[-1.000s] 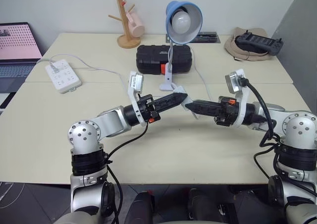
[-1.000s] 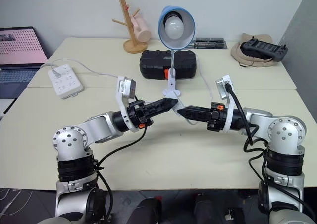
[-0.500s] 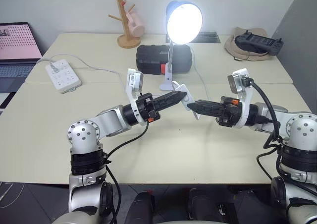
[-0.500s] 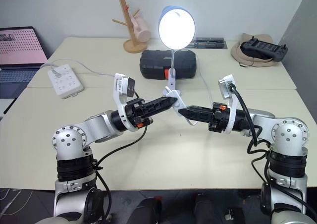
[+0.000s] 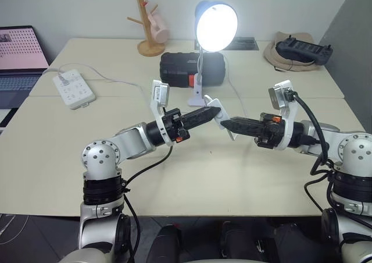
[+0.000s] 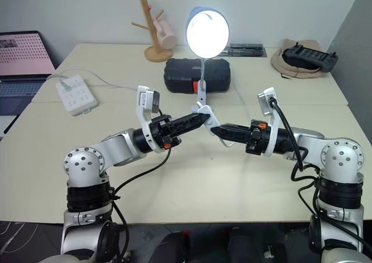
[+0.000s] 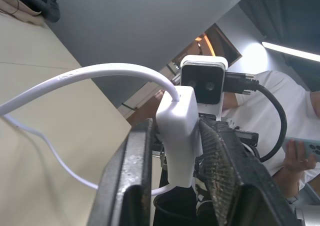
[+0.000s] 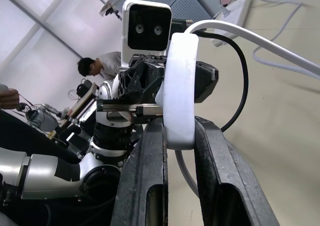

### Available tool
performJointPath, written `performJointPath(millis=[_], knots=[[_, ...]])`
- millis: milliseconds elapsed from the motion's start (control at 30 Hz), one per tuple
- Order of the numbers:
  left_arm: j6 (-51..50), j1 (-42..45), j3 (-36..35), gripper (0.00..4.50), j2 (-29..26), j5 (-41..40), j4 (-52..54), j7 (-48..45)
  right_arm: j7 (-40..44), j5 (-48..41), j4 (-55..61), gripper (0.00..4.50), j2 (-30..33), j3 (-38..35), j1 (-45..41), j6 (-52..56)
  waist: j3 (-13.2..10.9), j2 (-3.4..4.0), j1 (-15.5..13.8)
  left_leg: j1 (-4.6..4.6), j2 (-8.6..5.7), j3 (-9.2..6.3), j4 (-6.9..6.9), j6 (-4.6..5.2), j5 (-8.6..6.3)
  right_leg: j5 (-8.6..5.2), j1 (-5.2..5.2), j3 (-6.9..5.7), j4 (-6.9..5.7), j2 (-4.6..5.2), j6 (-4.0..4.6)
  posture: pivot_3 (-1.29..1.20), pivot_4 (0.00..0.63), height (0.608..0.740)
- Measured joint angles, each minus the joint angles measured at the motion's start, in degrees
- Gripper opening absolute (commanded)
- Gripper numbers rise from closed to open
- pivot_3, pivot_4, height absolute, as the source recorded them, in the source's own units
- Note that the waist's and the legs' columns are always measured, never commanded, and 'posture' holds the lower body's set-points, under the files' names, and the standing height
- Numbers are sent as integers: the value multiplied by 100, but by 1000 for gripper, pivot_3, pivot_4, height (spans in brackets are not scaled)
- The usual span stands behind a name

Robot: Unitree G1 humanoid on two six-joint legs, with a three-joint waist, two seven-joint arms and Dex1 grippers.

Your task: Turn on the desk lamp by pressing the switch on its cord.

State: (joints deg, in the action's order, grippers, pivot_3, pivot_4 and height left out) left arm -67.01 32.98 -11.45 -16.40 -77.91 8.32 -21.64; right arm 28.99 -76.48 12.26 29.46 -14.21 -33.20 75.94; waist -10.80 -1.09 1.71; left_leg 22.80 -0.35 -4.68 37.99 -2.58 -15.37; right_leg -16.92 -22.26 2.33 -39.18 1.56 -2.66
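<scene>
The desk lamp [image 5: 216, 21], blue-shaded on a thin white stem, stands at the table's back centre with its bulb lit. Its white cord [image 5: 232, 89] runs forward to the switch [image 5: 221, 115], which hangs above the table's middle between my two grippers. My right gripper [image 5: 228, 123] comes in from the right and is shut on the switch [image 8: 179, 96]. My left gripper [image 5: 210, 112] comes in from the left. Its fingers [image 7: 137, 171] stand on either side of the switch [image 7: 179, 131], slightly parted from it.
A white power strip [image 5: 74, 88] lies at the left, with a laptop [image 5: 20, 56] beyond it. A black case [image 5: 192, 69] sits behind the lamp's base. A wooden mug tree [image 5: 150, 24] stands at the back, and a hat holding a controller [image 5: 299, 50] at the back right. A person [image 8: 100, 66] stands behind.
The lamp was dark one second ago and is now lit. Both arms have stayed in place around the switch.
</scene>
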Motion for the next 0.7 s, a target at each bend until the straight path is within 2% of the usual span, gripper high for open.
performJointPath(millis=[133, 333, 433, 533, 567, 633, 700], knots=[[-7, -22, 12, 3066, -189, 23, 0, -10, 48, 68, -29, 369, 53, 90, -11, -79, 0, 0, 1, 0, 0, 0, 0, 0, 0, 0, 0, 1, 4, 0, 0, 0, 150, 740], [-63, -146, -24, 4372, -723, -8, 88, -57, 261, 350, -225, 369, 173, 281, -221, -281, 0, 0, 6, 1, 1, -2, -3, 0, 0, 0, 0, 0, 7, -4, 0, 0, 150, 740], [-50, -282, -10, 4450, -1382, 238, 316, -441, 564, 771, -308, 369, 371, 551, -304, -520, -1, 2, 17, 0, -2, 2, -5, 0, 0, 0, -3, 3, 10, -9, 0, 0, 150, 740], [207, -447, 133, 4450, -2332, 961, 639, -1219, 1003, 1905, -485, 369, 814, 1252, -465, -1202, -3, 5, 15, -2, 1, 11, -10, 0, 0, -1, -4, 5, 12, -15, 1, 0, 150, 740], [320, -475, 189, 4450, -2493, 1120, 684, -1393, 1104, 2169, -536, 369, 860, 1458, -526, -1389, -3, 5, 16, -2, 1, 13, -10, 0, 0, -1, -5, 3, 14, -16, 1, 0, 150, 740], [936, -521, 585, 4450, -3165, 1995, 719, -2097, 1470, 3454, -816, 369, 993, 2511, -849, -2311, -4, 7, 17, -2, 3, 19, -13, 0, 0, -1, -6, 3, 19, -20, 1, 0, 150, 740], [1382, -538, 830, 4450, -3584, 2621, 712, -2519, 1646, 4410, -1102, 369, 1018, 3260, -1057, -2991, -5, 8, 24, -2, 4, 25, -15, -1, 0, -1, -9, 6, 22, -23, 2, 0, 150, 740]])
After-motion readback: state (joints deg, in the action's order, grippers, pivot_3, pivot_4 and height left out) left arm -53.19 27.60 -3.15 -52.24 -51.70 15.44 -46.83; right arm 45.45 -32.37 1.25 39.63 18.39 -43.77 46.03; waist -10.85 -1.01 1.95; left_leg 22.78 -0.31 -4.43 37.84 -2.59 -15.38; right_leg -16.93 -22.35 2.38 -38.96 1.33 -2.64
